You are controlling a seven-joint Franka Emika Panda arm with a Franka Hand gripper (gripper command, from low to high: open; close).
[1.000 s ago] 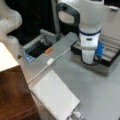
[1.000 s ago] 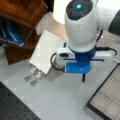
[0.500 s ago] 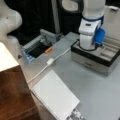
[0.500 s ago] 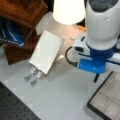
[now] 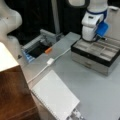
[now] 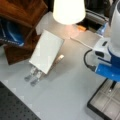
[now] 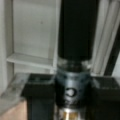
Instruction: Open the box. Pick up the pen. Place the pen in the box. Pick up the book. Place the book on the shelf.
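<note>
The box [image 5: 88, 61] stands open at a front view's right, its pale compartments showing; one corner of it [image 6: 105, 106] shows too. My gripper [image 7: 72, 100] hangs just above those compartments, shut on the pen [image 7: 73, 50], a black barrel with a silvery section held upright between the black fingers [image 7: 40, 96]. In a front view the pen [image 6: 112, 86] pokes down below the blue wrist over the box. The white spiral book [image 5: 55, 96] lies flat on the grey table, beside the brown shelf [image 5: 12, 95]. In both front views the book [image 6: 47, 51] is untouched.
A grey tray [image 5: 37, 48] with a dark inside sits at the back, an orange item [image 5: 48, 50] on its edge. A white cable [image 5: 50, 61] crosses the table. A white lamp shade [image 6: 68, 10] hangs overhead. Metal clips [image 6: 33, 75] lie at the book's end.
The arm has carried the pen further over the open box and raised it slightly. The book and the shelf have not moved.
</note>
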